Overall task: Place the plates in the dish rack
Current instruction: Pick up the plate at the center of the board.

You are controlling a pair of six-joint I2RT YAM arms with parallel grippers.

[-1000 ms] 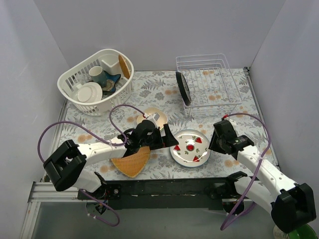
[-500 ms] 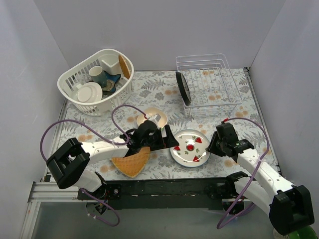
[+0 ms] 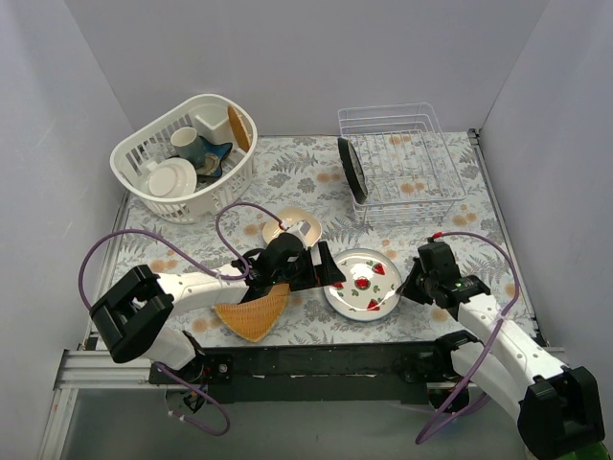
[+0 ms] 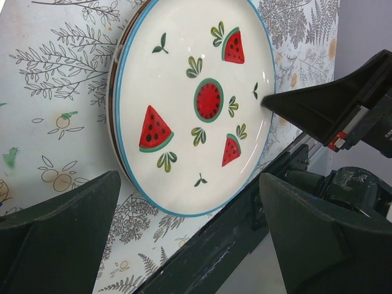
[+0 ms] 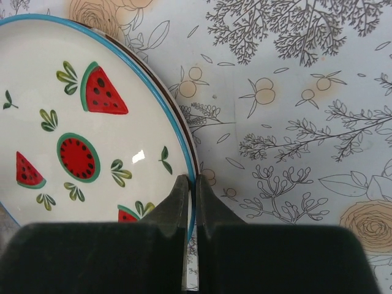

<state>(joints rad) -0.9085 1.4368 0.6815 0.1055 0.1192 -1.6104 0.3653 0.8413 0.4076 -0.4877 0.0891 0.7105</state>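
Plate (image 3: 362,282) | R hand (image 5: 190,184) clamped on right rim | L hand (image 4: 190,177) wide open at left edge

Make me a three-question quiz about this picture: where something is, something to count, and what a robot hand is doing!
1. Where is the dark plate? A) standing in the wire dish rack B) lying flat C) held in the air
2. How many wedges are painted on the watermelon plate? A) one B) three C) six
3. What is the right hand doing? A) gaping open B) pinching that plate's rim C) holding nothing
1 A: it stands on edge there.
2 B: three wedges surround the round middle slice.
3 B: it is shut on the rim.
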